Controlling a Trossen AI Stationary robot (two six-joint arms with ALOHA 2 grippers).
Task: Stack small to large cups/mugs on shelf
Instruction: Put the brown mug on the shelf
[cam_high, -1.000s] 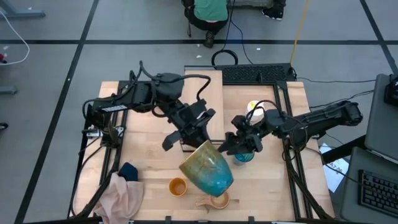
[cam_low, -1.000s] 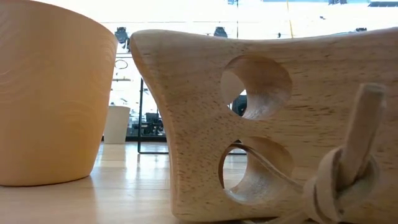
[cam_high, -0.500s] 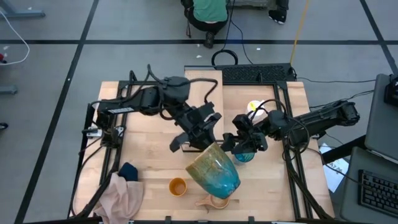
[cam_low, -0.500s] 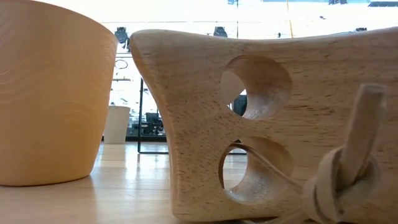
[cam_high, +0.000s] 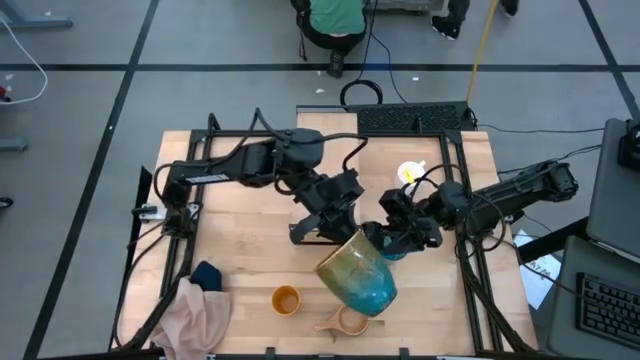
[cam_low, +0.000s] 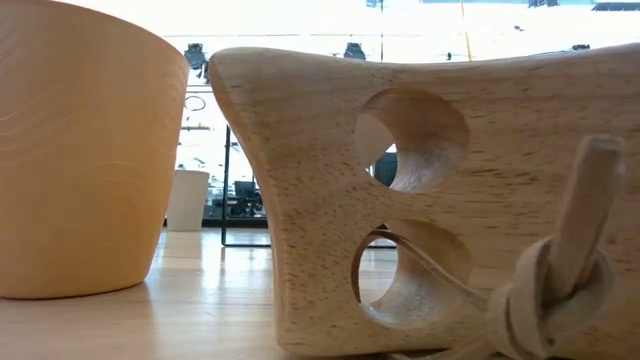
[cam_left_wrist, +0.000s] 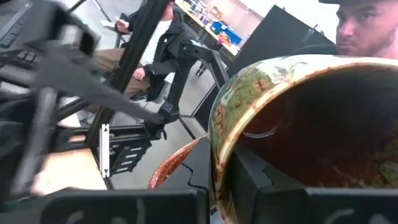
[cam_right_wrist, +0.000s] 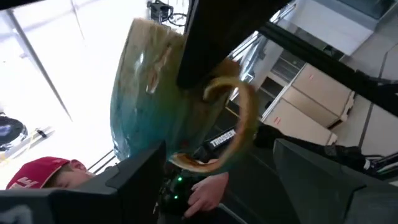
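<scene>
Above the counter (cam_high: 230, 230), left claw (cam_high: 338, 225) is clamped on the teal-and-olive mug's (cam_high: 358, 272) rim; right claw (cam_high: 395, 238), fingers spread, sits just beside its handle.

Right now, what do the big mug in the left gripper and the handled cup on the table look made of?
Big mug: likely glazed ceramic; glossy teal-to-olive mottled surface, brown-edged rim. Handled cup: unfinished-looking light wood; visible grain, two holes in the handle.

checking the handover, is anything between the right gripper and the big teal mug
Nothing visible is. The left gripper holds the teal mug by its rim, and the right gripper sits open right beside the mug's handle, with no object between them.
</scene>
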